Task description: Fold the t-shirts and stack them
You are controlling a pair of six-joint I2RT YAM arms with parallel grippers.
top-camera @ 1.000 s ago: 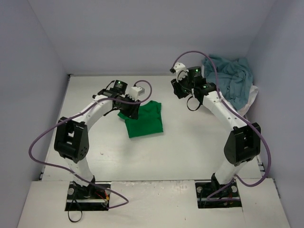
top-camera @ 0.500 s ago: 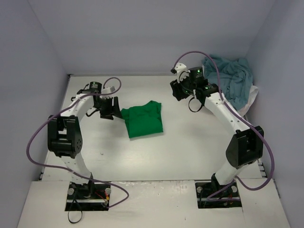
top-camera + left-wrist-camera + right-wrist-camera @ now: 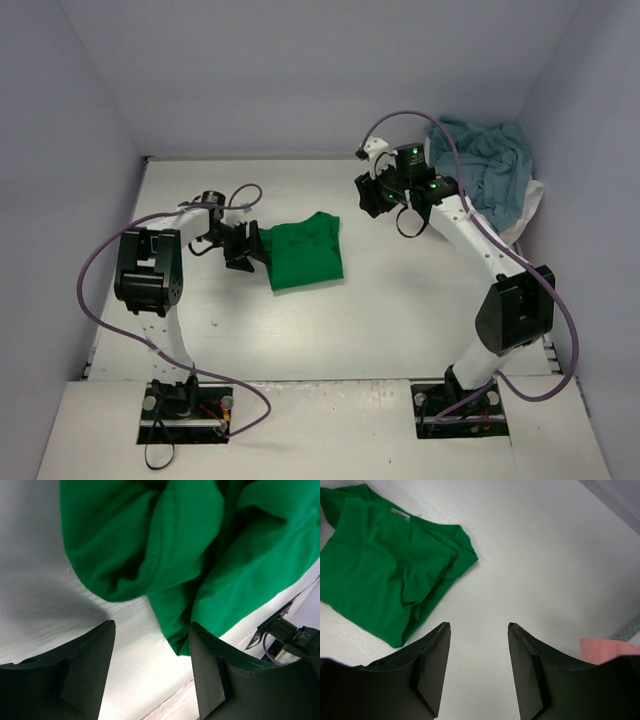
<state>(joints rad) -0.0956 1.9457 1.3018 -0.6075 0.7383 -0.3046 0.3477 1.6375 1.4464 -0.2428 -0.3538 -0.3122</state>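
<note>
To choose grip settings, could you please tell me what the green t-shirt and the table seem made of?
The green t-shirt looks like soft matte knit cloth, probably cotton: it creases, folds and shows stitched hems. The table seems a hard, white painted board, faintly scuffed; whether wood or laminate is unclear.

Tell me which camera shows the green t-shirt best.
Top external: the folded green t-shirt lies nearly whole in frame on the table. The right wrist view shows it closer, creases and neck label clear, but cut off at the left edge. The left wrist view shows only bunched folds up close.
</note>
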